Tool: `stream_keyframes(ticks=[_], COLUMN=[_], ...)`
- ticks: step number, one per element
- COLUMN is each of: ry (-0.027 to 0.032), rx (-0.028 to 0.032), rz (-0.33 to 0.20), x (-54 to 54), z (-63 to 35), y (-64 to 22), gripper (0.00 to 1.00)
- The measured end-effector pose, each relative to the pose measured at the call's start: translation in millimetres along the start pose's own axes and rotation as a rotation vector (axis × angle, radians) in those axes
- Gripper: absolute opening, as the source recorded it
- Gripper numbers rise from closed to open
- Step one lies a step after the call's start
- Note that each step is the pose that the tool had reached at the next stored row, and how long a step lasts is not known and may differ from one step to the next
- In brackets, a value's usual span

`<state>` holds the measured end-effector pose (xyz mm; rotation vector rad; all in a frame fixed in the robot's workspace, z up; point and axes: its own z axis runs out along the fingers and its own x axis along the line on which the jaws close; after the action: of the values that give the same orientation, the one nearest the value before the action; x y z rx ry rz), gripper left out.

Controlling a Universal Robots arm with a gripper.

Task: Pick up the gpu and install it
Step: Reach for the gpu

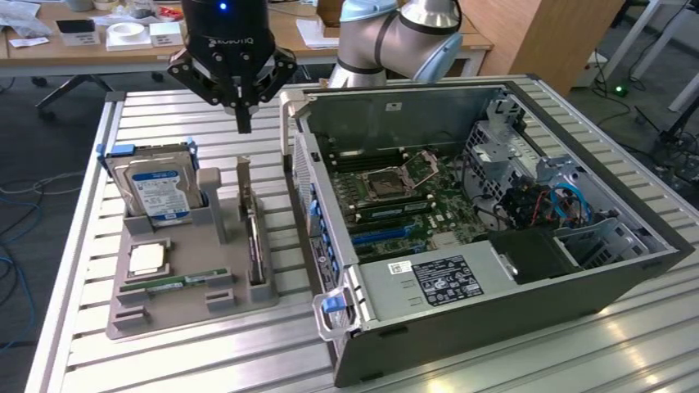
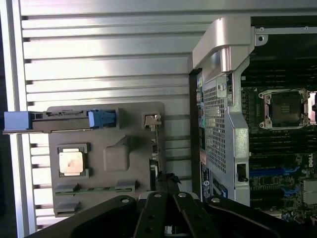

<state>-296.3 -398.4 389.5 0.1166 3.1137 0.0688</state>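
so: the gpu (image 1: 254,237) stands on its long edge in a narrow slot of the grey holder (image 1: 164,315), on the side of the holder nearest the open computer case (image 1: 611,278). its silver bracket end points to the holder's far end, and the card reads as a thin dark strip seen edge-on.

the gripper (image 1: 242,124) hangs above the holder, over the middle of the gpu, pointing straight down. the jaws are pressed together with no gap and nothing between them. there is air between the fingertips and the card's top edge. in the wrist view the closed tips line up with the card's edge, though how high above it they sit is hard to judge there.

also on the holder: a hard drive (image 1: 159,192) with a blue-white label upright in a blue-clipped bracket on the side away from the case, a square processor chip (image 1: 147,259) flat in a pocket in front of the drive, and a narrow green memory stick (image 1: 175,282) near the holder's front edge.

the holder lies on a slatted metal table (image 1: 153,115). the case lies just beside the holder, side panel off, with the green motherboard (image 1: 404,205) exposed.
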Motion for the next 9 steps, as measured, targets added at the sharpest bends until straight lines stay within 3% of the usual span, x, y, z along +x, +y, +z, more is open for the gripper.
stream_keyframes(ticks=[9], ry=[0.0000], rx=[0.0000], rz=[0.000], x=[0.0], z=[-0.2], y=[-4.9], gripper=[0.11])
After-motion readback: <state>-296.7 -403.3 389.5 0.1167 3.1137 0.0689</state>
